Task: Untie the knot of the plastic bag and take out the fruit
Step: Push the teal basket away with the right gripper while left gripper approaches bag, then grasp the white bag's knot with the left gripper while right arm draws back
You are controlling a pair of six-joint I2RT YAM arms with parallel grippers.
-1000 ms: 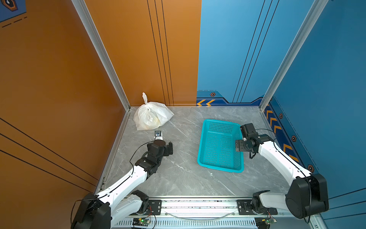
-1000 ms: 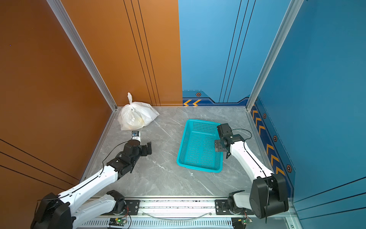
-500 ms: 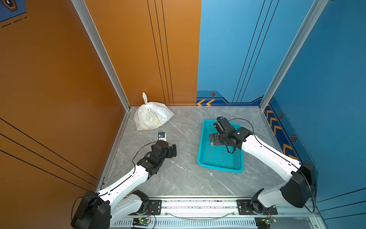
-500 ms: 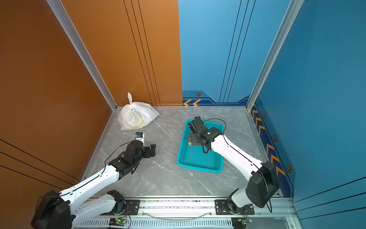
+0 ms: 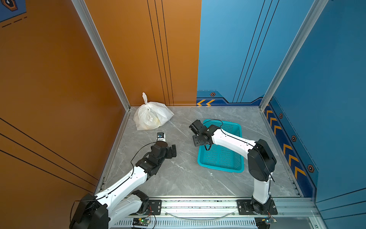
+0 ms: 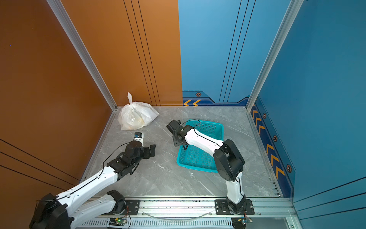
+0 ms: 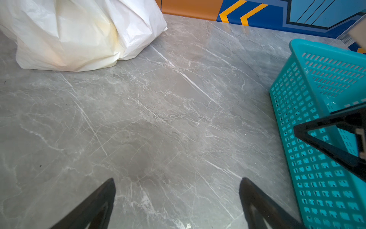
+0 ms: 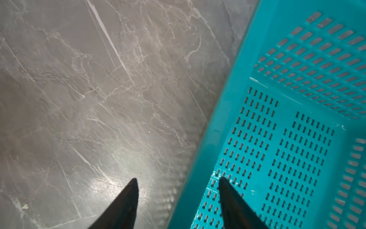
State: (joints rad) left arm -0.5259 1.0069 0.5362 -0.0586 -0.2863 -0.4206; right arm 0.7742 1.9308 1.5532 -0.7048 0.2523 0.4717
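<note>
Since a second ago, the right gripper (image 5: 207, 147) has crossed from the teal basket's (image 5: 236, 128) right side to its left rim.

Both top views: the plastic bag (image 6: 136, 117) sits in the far left corner with the knot (image 6: 129, 97) upright.

Left wrist only: the left gripper (image 7: 178, 181) is spread wide and empty. The fruit (image 7: 111, 33) shows as a yellow tint through the bag.

Right wrist only: the jaws are partly apart, astride the basket rim, gripping nothing.

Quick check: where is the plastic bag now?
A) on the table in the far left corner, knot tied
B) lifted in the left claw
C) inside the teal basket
A: in both top views the plastic bag rests on the table by the far left corner, its knot upright, apart from the teal basket.
</note>
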